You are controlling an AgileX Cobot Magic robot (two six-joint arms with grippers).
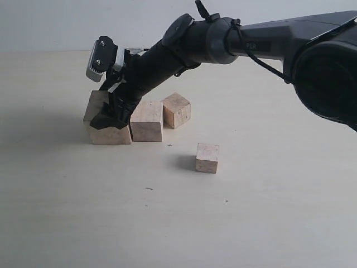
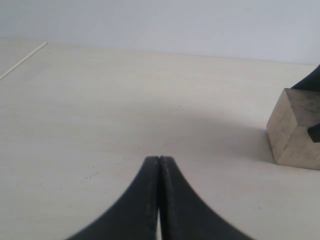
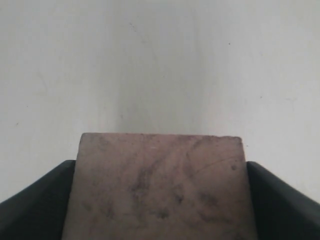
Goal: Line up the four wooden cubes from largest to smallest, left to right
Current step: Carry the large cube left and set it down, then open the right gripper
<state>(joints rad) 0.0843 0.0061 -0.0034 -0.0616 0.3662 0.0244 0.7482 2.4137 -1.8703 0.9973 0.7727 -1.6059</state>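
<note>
While I watch the feed, the bench (image 1: 83,223) shows pale and matte with a few dark specks, and a plain light wall (image 1: 67,22) stands behind it. My right gripper (image 1: 110,120) reaches across the middle and is clamped on the largest cube (image 1: 114,137) at the row's left end, its dark fingers hiding much of the top. The second cube (image 1: 146,120) sits right beside it, and the third cube (image 1: 176,110) sits turned, just beyond. The smallest cube (image 1: 207,157) stands apart in front. My left gripper (image 2: 159,200) is pressed together over bare bench. Its camera cuts the largest cube off at the frame edge.
</note>
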